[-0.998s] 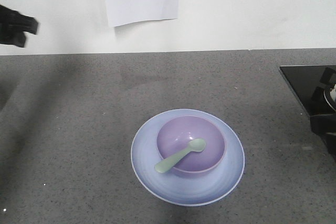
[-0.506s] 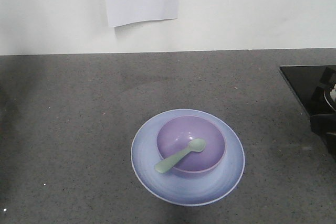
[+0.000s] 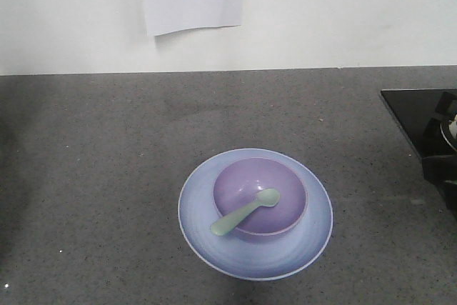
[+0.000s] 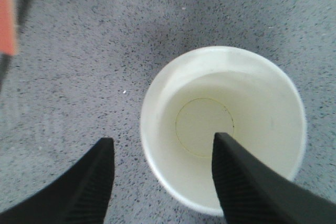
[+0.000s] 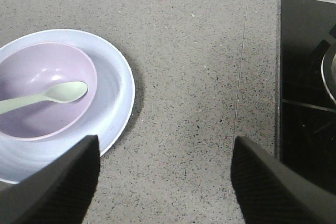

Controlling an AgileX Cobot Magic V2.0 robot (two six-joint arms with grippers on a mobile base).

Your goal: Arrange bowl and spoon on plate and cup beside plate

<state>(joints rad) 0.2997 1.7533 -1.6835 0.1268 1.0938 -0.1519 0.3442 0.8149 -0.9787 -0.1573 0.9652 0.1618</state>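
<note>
Left claw above the cup, bowl and spoon already on the plate

The bowl [image 3: 260, 198] sits on the plate [image 3: 203, 244] with the spoon [image 3: 245, 212] inside. The left claw [image 4: 163, 166] is spread, one finger over the cup [image 4: 223, 127] mouth, one outside. The cup looks light and thin, easy to crush; a gentle hold at the rim wall seems best. The right claw [image 5: 165, 169] is spread, empty.

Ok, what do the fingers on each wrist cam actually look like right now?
Both pairs match. The left gripper has two black fingers with smooth, plain faces, tapering towards blunt tips. The right gripper shows the same dark, wedge-shaped fingers. No cables or markings are visible on either; an orange-red strip sits at the left view's edge.
</note>
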